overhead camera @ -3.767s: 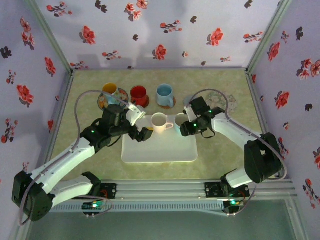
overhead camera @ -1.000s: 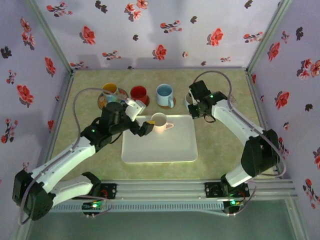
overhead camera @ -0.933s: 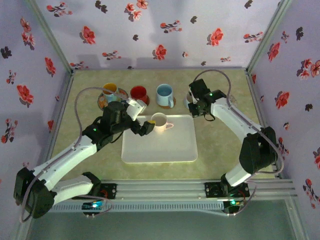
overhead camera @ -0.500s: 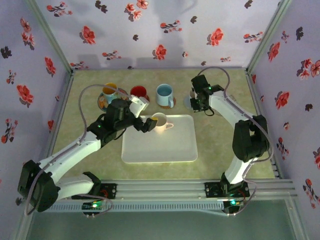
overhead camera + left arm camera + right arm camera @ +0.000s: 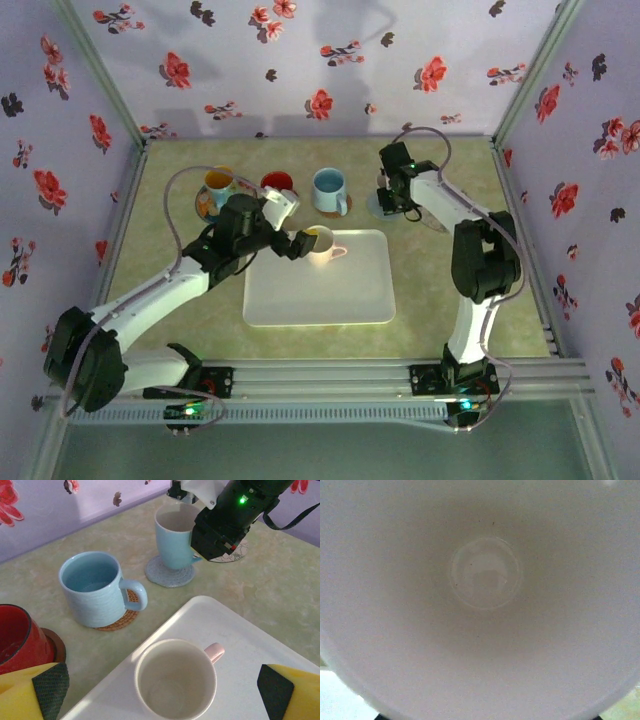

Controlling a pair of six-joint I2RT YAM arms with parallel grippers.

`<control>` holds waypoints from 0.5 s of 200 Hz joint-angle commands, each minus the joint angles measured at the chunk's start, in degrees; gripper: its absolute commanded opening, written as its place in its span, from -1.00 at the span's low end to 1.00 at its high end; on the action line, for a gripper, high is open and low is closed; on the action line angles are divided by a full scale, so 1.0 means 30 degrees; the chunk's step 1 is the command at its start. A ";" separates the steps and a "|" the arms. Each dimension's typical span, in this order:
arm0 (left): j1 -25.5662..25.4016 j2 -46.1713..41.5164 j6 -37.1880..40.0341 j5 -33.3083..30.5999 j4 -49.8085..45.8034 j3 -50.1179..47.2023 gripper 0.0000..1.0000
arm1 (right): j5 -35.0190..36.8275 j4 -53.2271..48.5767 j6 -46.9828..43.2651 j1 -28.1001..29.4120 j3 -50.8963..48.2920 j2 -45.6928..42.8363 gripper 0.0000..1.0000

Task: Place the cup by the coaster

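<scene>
Far right, right gripper [image 5: 388, 192] pinches tall pale-blue ceramic cup [image 5: 172, 535] to seat it on round grey coaster [image 5: 169, 573]; left gripper [image 5: 162, 690] gapes wide.

left arm stretched forward and inward; left gripper [image 5: 292, 228] held high, jaws spread wide. right arm extended far forward, forearm angled inward; right gripper [image 5: 388, 203] pointed down, jaws drawn nearly closed.

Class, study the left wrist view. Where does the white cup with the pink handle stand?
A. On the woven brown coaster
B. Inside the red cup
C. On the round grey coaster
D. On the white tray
D: the white cup stands upright on the flat surface of the white tray.
</scene>
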 commanded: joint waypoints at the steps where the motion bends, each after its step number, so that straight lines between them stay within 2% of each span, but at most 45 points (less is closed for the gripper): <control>1: 0.0120 0.0381 -0.0274 0.0420 0.1027 0.0630 0.99 | 0.0041 0.0568 -0.0302 -0.0204 0.1062 0.0122 -1.00; 100: 0.0201 0.0336 -0.0304 0.0748 0.0767 0.0429 1.00 | -0.0564 0.0751 -0.0031 -0.0194 0.1093 0.0694 -1.00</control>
